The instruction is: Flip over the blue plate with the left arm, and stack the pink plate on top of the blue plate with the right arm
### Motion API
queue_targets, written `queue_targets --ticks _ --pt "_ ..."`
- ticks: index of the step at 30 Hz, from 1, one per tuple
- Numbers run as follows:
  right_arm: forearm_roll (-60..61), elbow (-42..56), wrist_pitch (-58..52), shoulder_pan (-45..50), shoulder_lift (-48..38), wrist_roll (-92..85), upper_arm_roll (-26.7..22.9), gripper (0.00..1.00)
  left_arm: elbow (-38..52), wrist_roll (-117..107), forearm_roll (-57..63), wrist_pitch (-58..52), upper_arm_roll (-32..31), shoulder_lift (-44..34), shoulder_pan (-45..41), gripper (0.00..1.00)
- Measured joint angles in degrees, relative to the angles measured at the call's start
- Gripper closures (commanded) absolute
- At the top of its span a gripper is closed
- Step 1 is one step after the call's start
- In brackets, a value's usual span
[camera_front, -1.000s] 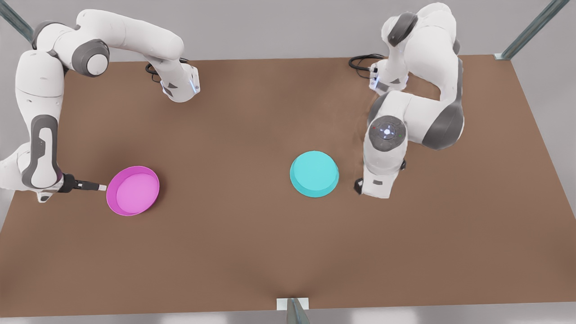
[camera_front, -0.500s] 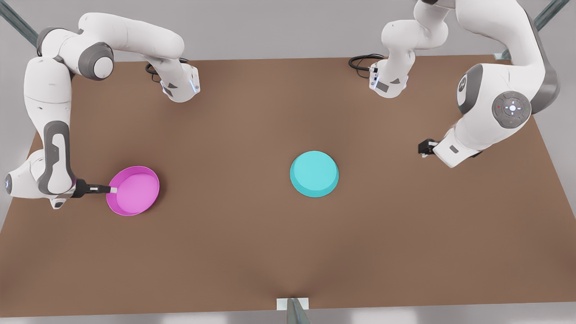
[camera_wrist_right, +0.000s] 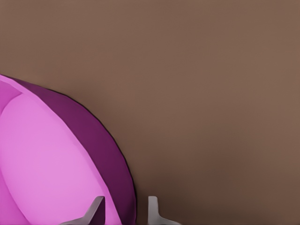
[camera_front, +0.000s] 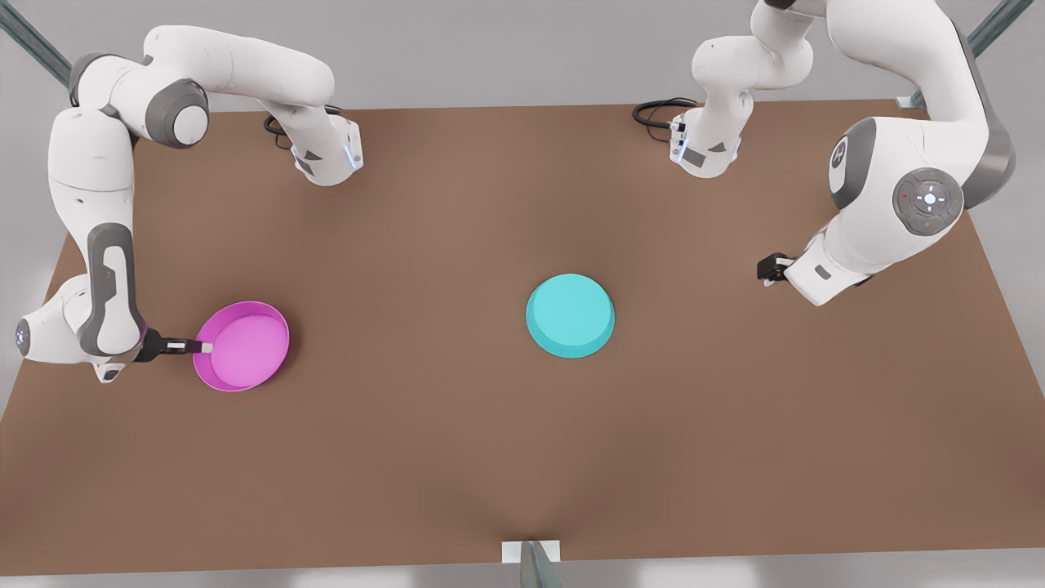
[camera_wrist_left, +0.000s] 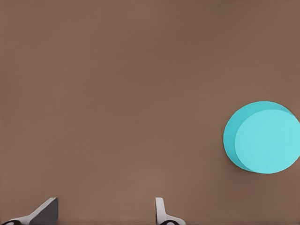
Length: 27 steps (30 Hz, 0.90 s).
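The blue plate (camera_front: 570, 314) lies at mid-table with its flat plain underside up; the left wrist view shows the blue plate (camera_wrist_left: 265, 138) far off to one side. My left gripper (camera_front: 766, 269) hangs open well away from it, toward the front view's right, with its fingertips (camera_wrist_left: 161, 211) wide apart and nothing between them. The pink plate (camera_front: 241, 347) rests rim-up at the front view's left. My right gripper (camera_front: 204, 348) is open at its outer edge. In the right wrist view the right gripper (camera_wrist_right: 124, 211) straddles the rim of the pink plate (camera_wrist_right: 47, 154).
The brown table (camera_front: 457, 457) stretches bare between the two plates and toward its front edge. Both arm bases (camera_front: 326, 159) stand at the back edge with black cables beside them. A metal post (camera_front: 535, 563) stands at the front edge.
The left arm swung up and away from beside the blue plate to the front view's right. The right gripper moved in slightly until its fingers straddled the pink plate's rim.
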Motion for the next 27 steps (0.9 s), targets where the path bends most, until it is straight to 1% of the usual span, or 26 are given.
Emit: queue_targets --ticks 3,6,10,11,12,14,15,16,24,27 --pt "-0.1 0.1 0.1 0.0 0.0 0.0 0.0 0.54 0.0 -0.1 0.0 -0.1 0.0 0.1 0.1 0.00" --pt "0.0 0.1 0.1 0.0 0.3 0.0 0.0 0.62 0.0 -0.3 -0.1 -0.1 0.0 0.2 0.0 0.00" --pt "0.1 0.1 0.2 0.0 0.5 0.0 0.0 0.63 0.0 -0.4 -0.3 -0.1 0.0 0.2 0.1 0.00" --pt "0.1 0.1 0.1 0.0 0.5 0.0 0.0 0.71 0.0 -0.5 -0.4 -0.1 0.0 0.2 0.1 0.00" --pt "0.1 0.1 0.1 0.0 0.5 0.0 0.0 0.75 0.0 -0.4 -0.4 -0.1 0.0 0.2 0.0 0.00" --pt "0.1 0.1 0.2 0.0 0.7 0.0 0.0 0.75 0.0 -0.5 -0.4 -0.1 0.0 0.2 0.1 0.00" --pt "0.1 0.1 0.1 0.0 0.7 -0.1 0.0 0.78 0.0 -0.5 -0.4 -0.1 0.0 0.2 0.1 0.00" --pt "0.2 0.1 0.1 0.0 0.7 -0.7 0.0 0.79 0.0 -0.5 -0.4 -0.1 0.0 0.2 0.1 0.00" --pt "0.5 0.4 -0.1 0.1 0.2 -1.6 0.0 0.79 0.0 -0.6 -0.4 -0.2 0.0 0.2 0.1 0.00" --pt "0.8 0.4 -0.7 0.1 -0.7 -1.4 1.1 0.79 0.0 -0.5 -0.4 -0.1 0.0 0.2 0.1 0.00"
